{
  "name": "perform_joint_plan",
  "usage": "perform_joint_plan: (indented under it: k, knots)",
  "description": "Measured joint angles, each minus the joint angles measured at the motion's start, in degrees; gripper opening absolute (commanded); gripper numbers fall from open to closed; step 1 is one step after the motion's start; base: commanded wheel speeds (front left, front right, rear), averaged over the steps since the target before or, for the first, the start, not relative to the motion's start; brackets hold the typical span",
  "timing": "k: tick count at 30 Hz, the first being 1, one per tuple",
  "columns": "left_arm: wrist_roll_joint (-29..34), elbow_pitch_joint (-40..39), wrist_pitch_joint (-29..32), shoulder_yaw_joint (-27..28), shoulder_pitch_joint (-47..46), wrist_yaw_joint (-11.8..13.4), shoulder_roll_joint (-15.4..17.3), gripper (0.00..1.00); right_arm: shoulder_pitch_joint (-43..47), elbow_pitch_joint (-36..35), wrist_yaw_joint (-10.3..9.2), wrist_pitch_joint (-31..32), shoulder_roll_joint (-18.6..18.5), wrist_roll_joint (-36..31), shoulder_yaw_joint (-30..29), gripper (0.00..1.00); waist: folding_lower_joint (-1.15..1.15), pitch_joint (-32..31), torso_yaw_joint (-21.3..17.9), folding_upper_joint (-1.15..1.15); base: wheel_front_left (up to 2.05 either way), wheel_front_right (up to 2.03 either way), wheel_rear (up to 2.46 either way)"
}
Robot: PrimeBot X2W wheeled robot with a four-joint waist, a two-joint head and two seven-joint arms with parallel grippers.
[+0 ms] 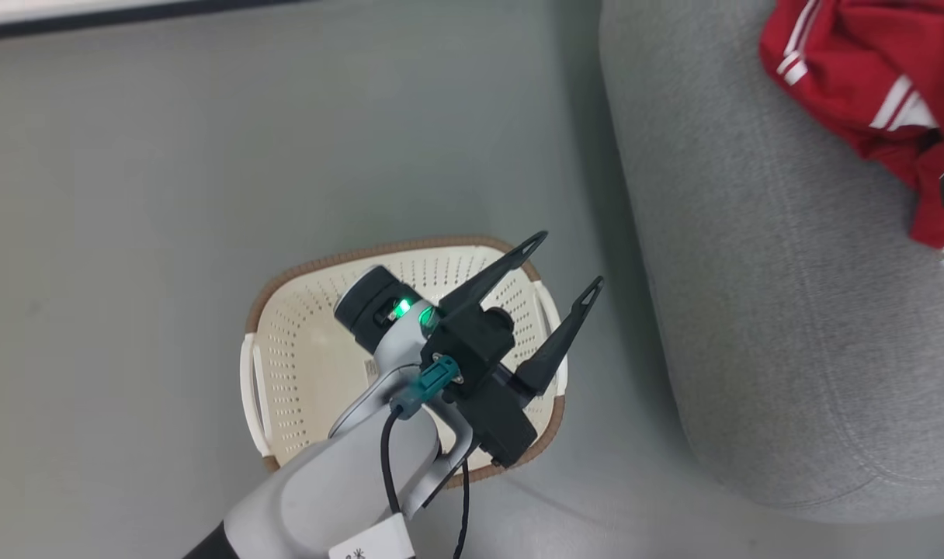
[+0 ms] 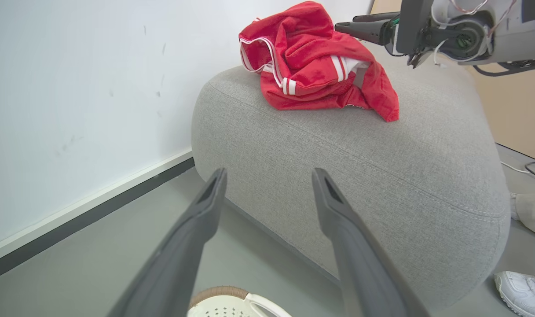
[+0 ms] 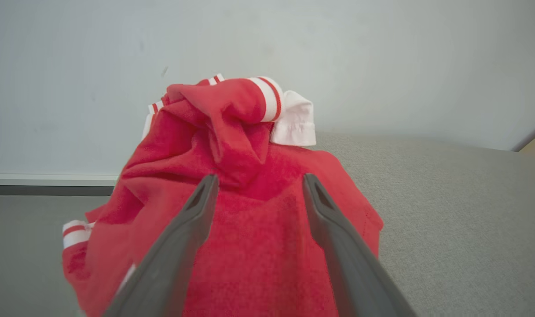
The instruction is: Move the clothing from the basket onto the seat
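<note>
The clothing (image 2: 311, 66) is seen bunched in a red heap on top of the seat (image 2: 360, 176), at its end nearest the wall (image 2: 74, 88). The basket (image 1: 309, 365) is set on the floor (image 1: 130, 194) just beside the seat. The left gripper (image 1: 569, 260) is held above the basket and pointed at the seat's side, its jaws spread apart with nothing between them. The right gripper (image 3: 259, 178) is held over the seat at the clothing, jaws likewise apart; whether the fabric is touched cannot be told.
</note>
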Motion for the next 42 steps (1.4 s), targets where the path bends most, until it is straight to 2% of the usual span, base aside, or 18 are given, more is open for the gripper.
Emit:
perform_joint_plan:
  k: [14, 24, 36, 42]
  knots:
    - [-5.1, 2.8, 0.0, 4.7, 5.2, 0.1, -1.9, 1.00, 5.5, -0.2, 0.98, -0.4, 3.4, -0.6, 2.4, 1.00, -0.01, -9.4, -0.9, -0.01, 0.00, 0.00, 0.00]
    - [-8.0, 4.1, 0.0, 10.6, 10.3, 2.5, -2.2, 1.00, 12.8, -5.1, 1.48, -0.4, 8.3, -0.1, 3.3, 1.00, -0.01, -17.2, 1.2, -0.02, 0.00, 0.00, 0.00]
    - [-8.5, 4.0, 0.0, 17.4, 17.0, 3.7, 1.0, 1.00, 21.3, -11.8, 1.53, -0.5, 12.5, 0.7, 3.5, 1.00, -0.01, -23.0, 4.2, -0.02, 0.00, 0.00, 0.00]
    - [-8.6, 2.5, 0.0, 22.1, 21.7, 4.2, 3.1, 1.00, 27.7, -15.9, 0.88, -0.6, 14.5, 1.8, 2.8, 1.00, -0.01, -25.6, 5.3, -0.01, 0.00, 0.00, 0.00]
